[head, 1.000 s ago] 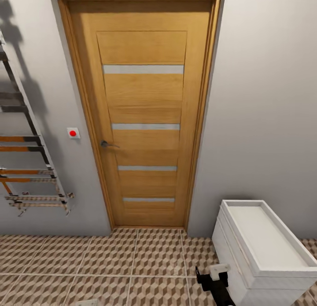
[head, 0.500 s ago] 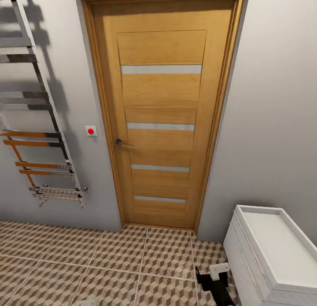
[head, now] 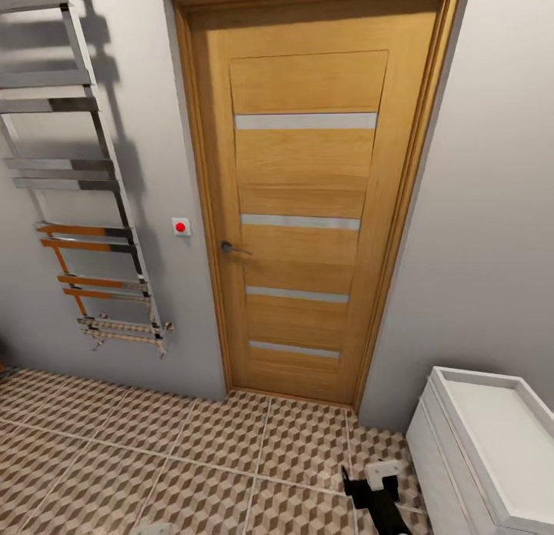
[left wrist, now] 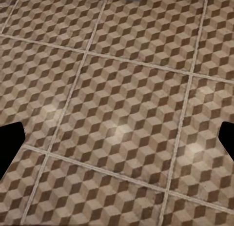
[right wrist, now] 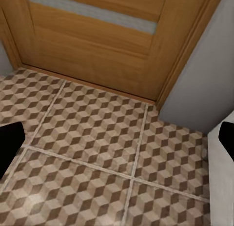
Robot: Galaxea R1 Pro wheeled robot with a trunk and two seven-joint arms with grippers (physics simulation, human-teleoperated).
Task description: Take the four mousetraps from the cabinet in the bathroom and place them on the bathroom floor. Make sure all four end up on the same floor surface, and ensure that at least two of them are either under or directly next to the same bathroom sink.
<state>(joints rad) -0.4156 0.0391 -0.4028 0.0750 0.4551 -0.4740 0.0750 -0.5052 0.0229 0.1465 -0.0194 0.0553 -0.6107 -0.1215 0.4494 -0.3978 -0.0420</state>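
Note:
The mousetraps and the cabinet are out of view. The bathroom floor, cube-patterned tiles with pale grout, spreads along the foot of the wall. Part of the bathroom sink, a white rectangular basin on a white vanity, stands at the lower right. Just left of it, low over the tiles, hangs my right gripper. In the right wrist view the right gripper is open, its dark fingertips far apart over bare tiles. The left gripper is likewise open above the floor, holding nothing.
A closed orange-brown wooden door with a lever handle faces me. Left of it the grey wall carries a red button and a chrome towel rail. Grey wall also runs to the door's right, above the vanity.
The camera has swung left: door, rail and sink all sit further right in the picture. My right gripper keeps its place in the view, still open.

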